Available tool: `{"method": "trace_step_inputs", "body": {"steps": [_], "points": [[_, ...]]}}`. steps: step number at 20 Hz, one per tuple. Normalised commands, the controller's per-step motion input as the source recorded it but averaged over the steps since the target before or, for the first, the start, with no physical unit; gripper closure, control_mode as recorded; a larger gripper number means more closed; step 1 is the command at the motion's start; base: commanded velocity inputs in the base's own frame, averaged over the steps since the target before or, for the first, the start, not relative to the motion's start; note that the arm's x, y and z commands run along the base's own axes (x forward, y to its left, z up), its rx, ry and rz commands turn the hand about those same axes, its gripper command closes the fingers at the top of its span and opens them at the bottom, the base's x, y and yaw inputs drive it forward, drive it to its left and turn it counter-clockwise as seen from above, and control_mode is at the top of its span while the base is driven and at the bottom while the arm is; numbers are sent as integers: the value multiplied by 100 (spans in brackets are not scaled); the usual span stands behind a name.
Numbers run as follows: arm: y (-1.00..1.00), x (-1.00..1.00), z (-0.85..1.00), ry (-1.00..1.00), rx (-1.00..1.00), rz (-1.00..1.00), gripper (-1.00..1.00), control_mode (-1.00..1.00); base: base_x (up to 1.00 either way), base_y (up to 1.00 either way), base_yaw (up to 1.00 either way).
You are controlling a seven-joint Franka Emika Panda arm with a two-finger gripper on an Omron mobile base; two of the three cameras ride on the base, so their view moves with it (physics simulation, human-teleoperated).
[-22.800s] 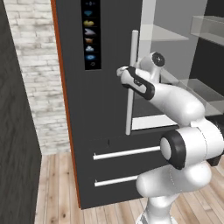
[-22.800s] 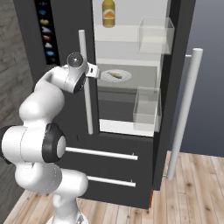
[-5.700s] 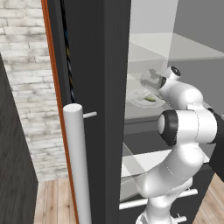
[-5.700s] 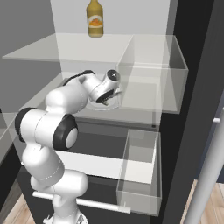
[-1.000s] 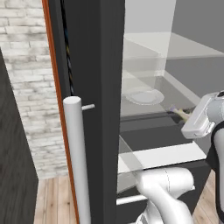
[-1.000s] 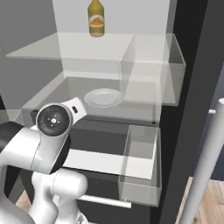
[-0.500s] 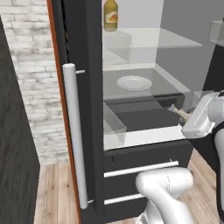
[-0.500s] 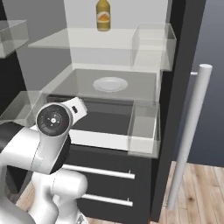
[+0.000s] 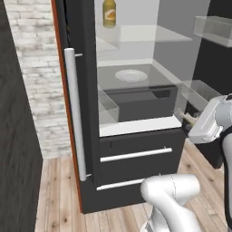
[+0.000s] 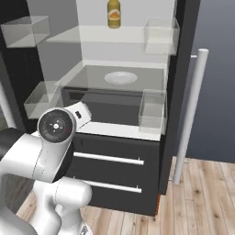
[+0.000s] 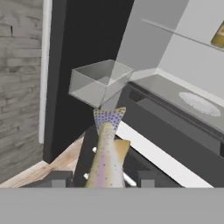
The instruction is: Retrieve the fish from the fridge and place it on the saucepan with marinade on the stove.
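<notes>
The fridge (image 10: 114, 110) stands open, its white interior holding a round white plate (image 10: 120, 78) on the middle shelf and an amber bottle (image 10: 114, 13) above; clear door bins (image 10: 151, 110) look bare. The fish (image 11: 107, 153), slender, speckled olive and yellowish with its tail fin forward, sits gripped in the claw (image 11: 98, 180) outside the fridge. The left base view shows its tip (image 9: 189, 119) past the wrist.

The fish (image 11: 107, 155) was olive-yellow with dark speckles and a bluish spotted tail. The fridge (image 9: 136, 149) was black outside, white inside; its plate (image 10: 120, 77) white, bottle (image 10: 114, 13) amber.
</notes>
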Motion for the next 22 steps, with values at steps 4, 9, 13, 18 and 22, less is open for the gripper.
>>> {"method": "trace_step_inputs", "body": {"steps": [4,9,13,18,22], "points": [[0,0,0,0,0,0,100,100,-55,-45,0],[0,0,0,0,0,0,100,100,-46,-63,0],[0,0,0,0,0,0,100,100,-39,-65,0],[0,0,0,0,0,0,100,100,-29,-68,-2],[0,0,0,0,0,0,100,100,-17,-60,-9]]}}
